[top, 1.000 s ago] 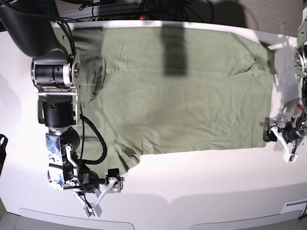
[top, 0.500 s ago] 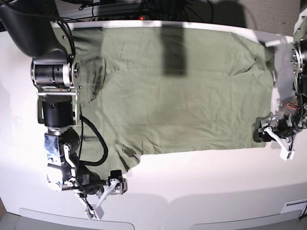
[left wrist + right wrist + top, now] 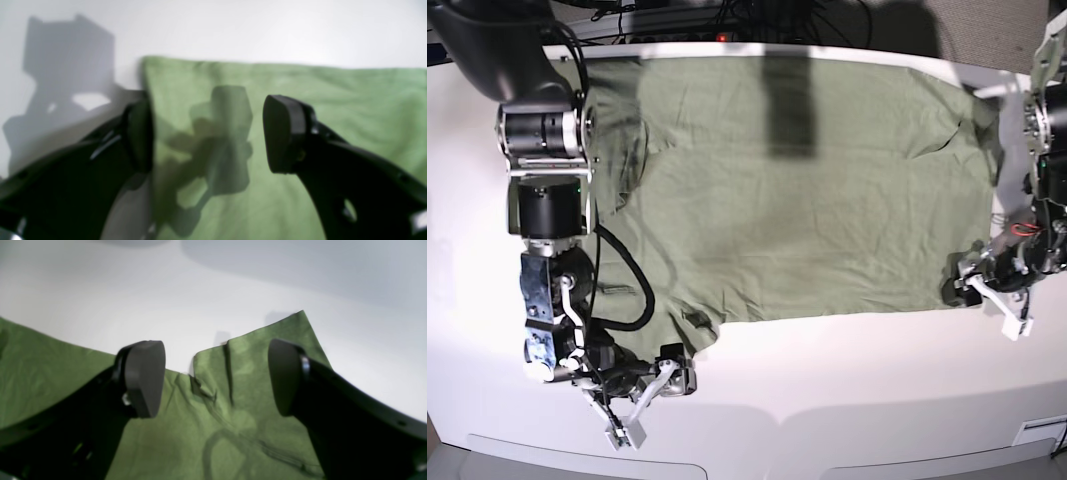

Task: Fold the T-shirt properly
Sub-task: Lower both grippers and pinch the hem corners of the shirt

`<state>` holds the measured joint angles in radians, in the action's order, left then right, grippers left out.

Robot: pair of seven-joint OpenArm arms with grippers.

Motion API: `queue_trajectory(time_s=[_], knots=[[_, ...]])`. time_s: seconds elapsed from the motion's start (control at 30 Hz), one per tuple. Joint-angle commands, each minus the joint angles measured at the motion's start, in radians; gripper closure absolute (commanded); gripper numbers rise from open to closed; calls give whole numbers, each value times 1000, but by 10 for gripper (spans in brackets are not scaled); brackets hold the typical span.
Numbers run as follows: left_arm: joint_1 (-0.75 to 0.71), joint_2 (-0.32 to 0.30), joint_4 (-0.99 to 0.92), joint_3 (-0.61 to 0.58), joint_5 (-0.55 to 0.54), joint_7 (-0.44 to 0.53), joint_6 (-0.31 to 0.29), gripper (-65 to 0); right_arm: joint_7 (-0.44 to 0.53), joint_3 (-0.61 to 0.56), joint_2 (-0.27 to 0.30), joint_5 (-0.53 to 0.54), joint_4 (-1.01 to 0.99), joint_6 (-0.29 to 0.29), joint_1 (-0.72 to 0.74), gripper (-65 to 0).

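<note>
Right gripper (image 3: 649, 398): it sits at the near edge of the plain white worktop (image 3: 847, 380), toward the near left corner in the base view. Its two black fingers (image 3: 143, 376) are spread apart and hold nothing. In the right wrist view the sleeve tip shows in the gap between them.

Left gripper (image 3: 983, 298): it sits by the right edge of the worktop in the base view, a bit farther back. Its black fingers (image 3: 283, 133) are spread apart too, with nothing pinched. One finger is over the cloth and the other is right at the cloth's side edge.

T-shirt (image 3: 807, 190): the wrinkled sage-green short-sleeved cotton T-shirt lies open and mostly flat. It reaches from the middle of the worktop to the far edge. Its neck end points to the left edge and its hem to the right edge.

Near sleeve (image 3: 689, 330): it pokes out toward the near edge, just beside the right gripper.

Hem corner (image 3: 150, 65): it lies flat on the worktop, at the left gripper.

Far edge: a dark shadow falls across the cloth there.
</note>
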<state>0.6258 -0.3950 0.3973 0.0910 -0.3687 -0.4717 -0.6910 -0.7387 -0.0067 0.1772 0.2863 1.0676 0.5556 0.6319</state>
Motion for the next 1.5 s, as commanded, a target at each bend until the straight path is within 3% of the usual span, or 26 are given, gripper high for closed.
queue_trajectory(time_s=[0.0, 0.17, 0.77, 1.07, 1.17, 1.33, 1.47], knots=[[17, 6, 6, 0, 6, -25, -7, -451, 18, 3, 6, 10, 35, 7, 27, -474], [19, 32, 6, 0, 109, 11, -7, -451, -3, 3, 6, 10, 89, 8, -19, -474], [23, 14, 8, 0, 88, 32, -7, -451, -4, 60, 22, 11, 91, 11, -42, -474], [23, 4, 8, 0, 88, 105, -7, -445, -6, 61, 22, 13, 91, 11, -43, -474], [23, 0, 8, 0, 88, 161, -7, -338, -7, 61, 22, 13, 91, 11, -43, -474], [22, -7, 8, 0, 88, 238, -7, -14, -8, 61, 22, 13, 91, 11, -43, -474], [23, -7, 8, 0, 88, 275, -7, 0, -8, 61, 22, 13, 91, 11, -43, -474]])
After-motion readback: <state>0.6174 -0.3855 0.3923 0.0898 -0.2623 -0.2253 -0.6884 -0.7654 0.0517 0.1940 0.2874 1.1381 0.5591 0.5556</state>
